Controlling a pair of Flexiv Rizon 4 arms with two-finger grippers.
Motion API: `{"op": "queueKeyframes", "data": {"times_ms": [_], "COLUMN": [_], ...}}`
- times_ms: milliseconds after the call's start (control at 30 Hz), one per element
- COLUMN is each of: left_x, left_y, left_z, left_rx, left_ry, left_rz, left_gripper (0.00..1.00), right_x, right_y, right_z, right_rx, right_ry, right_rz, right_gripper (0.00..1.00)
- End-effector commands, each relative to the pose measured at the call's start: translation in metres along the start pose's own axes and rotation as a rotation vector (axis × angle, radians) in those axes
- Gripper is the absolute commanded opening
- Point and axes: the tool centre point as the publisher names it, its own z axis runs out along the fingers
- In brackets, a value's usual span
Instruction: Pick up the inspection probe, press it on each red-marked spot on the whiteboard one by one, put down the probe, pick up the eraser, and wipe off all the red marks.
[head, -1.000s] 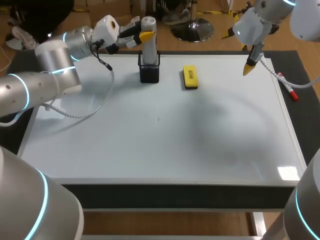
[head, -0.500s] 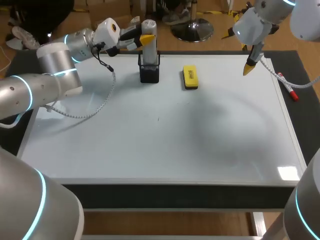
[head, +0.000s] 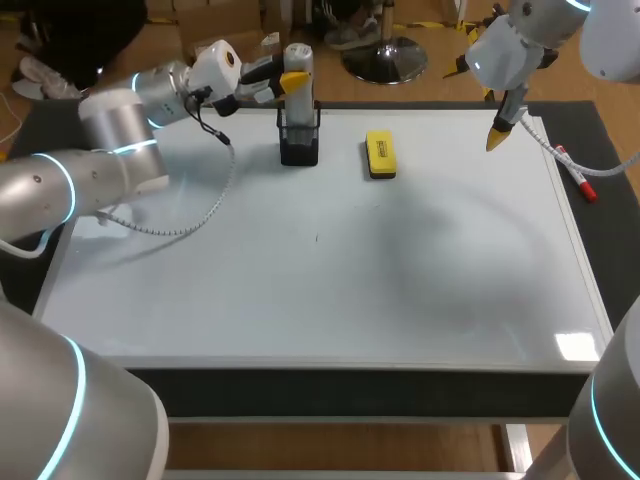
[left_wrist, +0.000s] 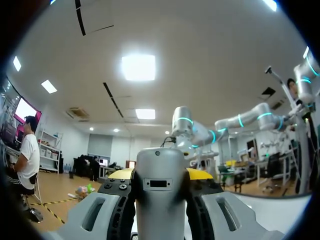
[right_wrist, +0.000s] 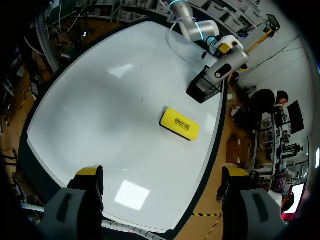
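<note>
The grey inspection probe (head: 298, 70) stands upright in a black mesh holder (head: 299, 143) at the back of the whiteboard (head: 300, 300). My left gripper (head: 288, 75) comes in from the left and is shut on the probe's upper part. In the left wrist view the probe (left_wrist: 160, 195) fills the gap between the fingers. The yellow eraser (head: 380, 155) lies flat to the right of the holder. My right gripper (head: 497, 135) hangs open above the board's back right corner, holding nothing. In the right wrist view the eraser (right_wrist: 179, 123), holder (right_wrist: 204, 90) and probe (right_wrist: 230, 62) lie ahead of its fingers. I see no red marks.
A red-capped marker (head: 578, 180) lies on the dark mat beyond the board's right edge. A tiny dark speck (head: 317, 238) sits near the board's middle. The left arm's white cable (head: 200, 215) loops over the back left of the board.
The left arm's wrist has edged slightly toward the holder, still gripping the probe, which stays in the holder. The right arm has not moved.
</note>
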Motion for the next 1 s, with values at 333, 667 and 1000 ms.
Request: {"op": "queueKeyframes", "data": {"times_ms": [333,667,1000], "left_x": [-0.011,-0.012,-0.013], "left_y": [0.018,0.024,0.026], "left_z": [-0.005,-0.007,-0.009], "left_rx": [-0.002,-0.006,-0.01], "left_ry": [0.0,-0.005,-0.003], "left_rz": [-0.03,-0.045,-0.048], "left_gripper": [0.0,0.0,1.0], "right_x": [-0.001,-0.001,-0.001], "right_y": [0.0,0.0,0.0], "right_z": [-0.001,-0.001,-0.001], "right_rx": [0.004,0.004,0.004], "right_ry": [0.004,0.004,0.004], "right_rz": [-0.001,-0.001,-0.001], "right_gripper": [1.0,1.0,1.0]}}
